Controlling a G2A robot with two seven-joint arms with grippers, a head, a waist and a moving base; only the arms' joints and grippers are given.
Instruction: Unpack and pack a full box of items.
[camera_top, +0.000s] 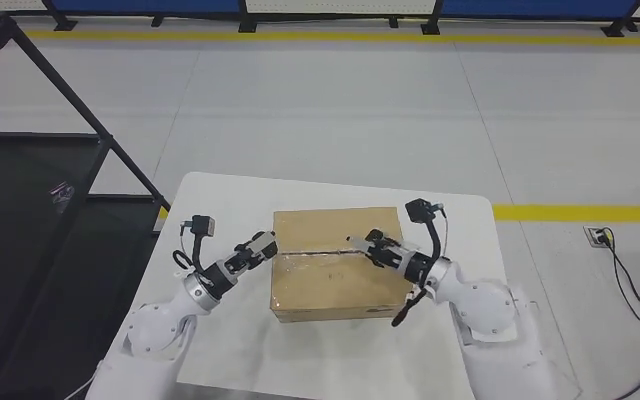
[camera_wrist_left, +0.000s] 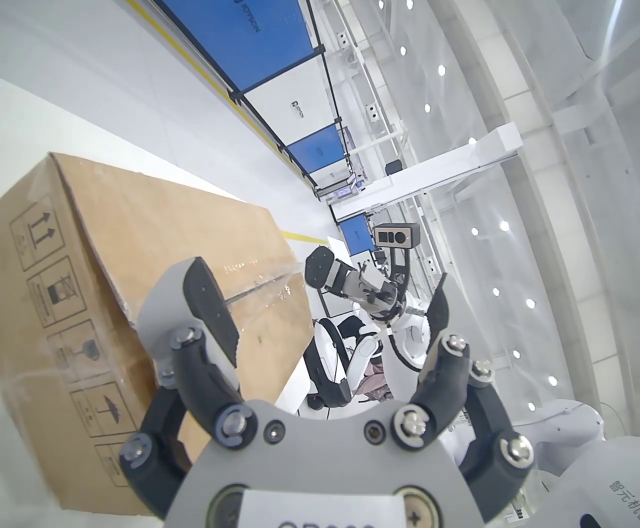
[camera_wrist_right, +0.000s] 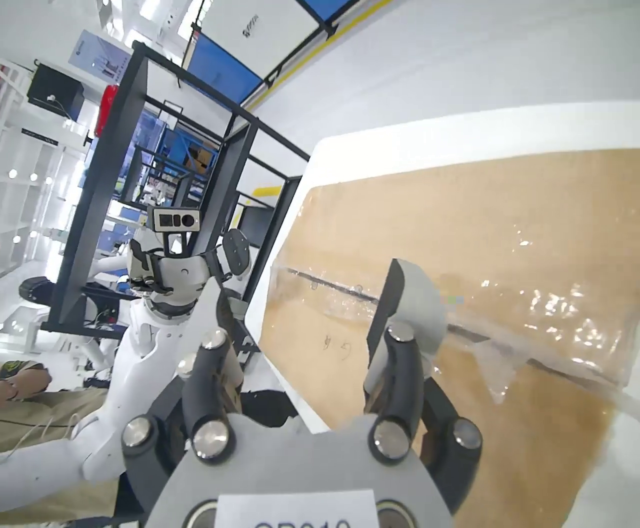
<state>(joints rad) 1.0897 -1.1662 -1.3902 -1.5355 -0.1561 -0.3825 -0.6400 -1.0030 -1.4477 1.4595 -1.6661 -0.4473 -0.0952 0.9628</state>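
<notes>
A closed brown cardboard box (camera_top: 330, 285) stands in the middle of the white table (camera_top: 230, 200). Crinkled clear tape (camera_top: 320, 254) runs along its top seam. My left gripper (camera_top: 268, 246) is open at the box's left upper edge; in the left wrist view one of its fingers (camera_wrist_left: 210, 305) lies against the box (camera_wrist_left: 150, 240). My right gripper (camera_top: 358, 243) is open above the box top, near the middle of the seam. In the right wrist view one finger (camera_wrist_right: 400, 300) hovers over the tape (camera_wrist_right: 550, 310) on the box (camera_wrist_right: 475, 225). Neither gripper holds anything.
A black metal frame (camera_top: 90, 170) stands off the table's left side. White table surface shows around the box on all sides. A yellow floor line (camera_top: 565, 212) runs beyond the table's right edge.
</notes>
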